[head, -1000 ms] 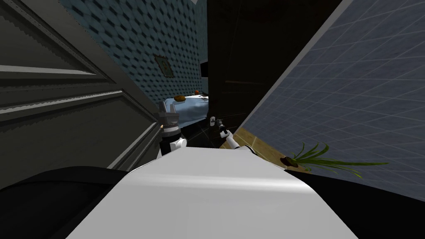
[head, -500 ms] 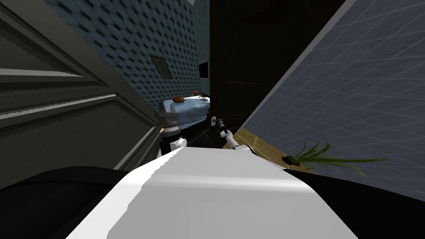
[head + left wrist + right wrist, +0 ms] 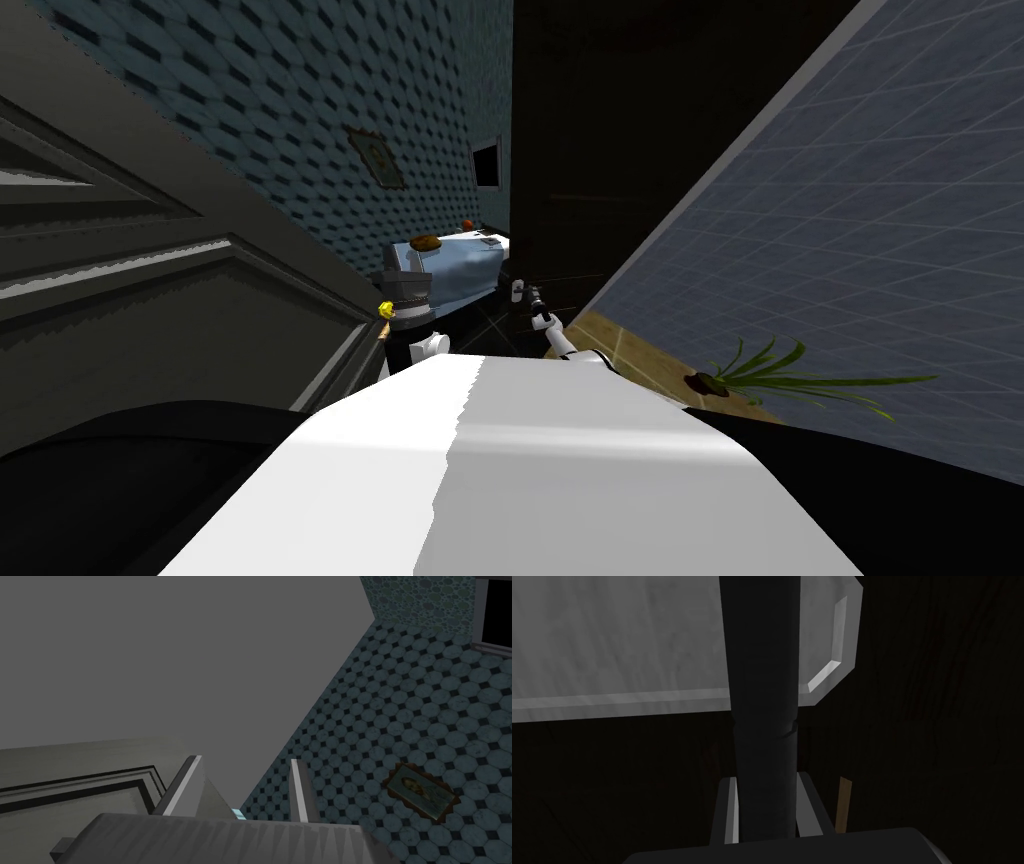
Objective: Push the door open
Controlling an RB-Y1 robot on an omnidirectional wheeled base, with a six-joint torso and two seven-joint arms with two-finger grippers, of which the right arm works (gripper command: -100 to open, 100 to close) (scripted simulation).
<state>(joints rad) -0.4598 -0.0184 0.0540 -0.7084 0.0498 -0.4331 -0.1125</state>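
Left pincer [image 3: 405,287]: spread, nothing between its fingers, standing at the free edge of the grey panelled door [image 3: 150,300]. I judge this deliberate, since a push needs a bearing on the leaf, not a grip. The door lies alongside this pincer's outer finger and is swung well aside.

Right pincer [image 3: 518,291]: pinching a dark upright bar [image 3: 762,701] on the dark panel [image 3: 600,150] ahead of it. This is probably a bracing hold, but that is inference.

The left wrist view puts the door's moulding just beside the finger; contact cannot be confirmed. The right wrist view adds a pale grey plate [image 3: 637,646] behind the bar. The head view supplies a small yellow object [image 3: 385,310] at the door's edge, just beside the left pincer. I cannot identify it.
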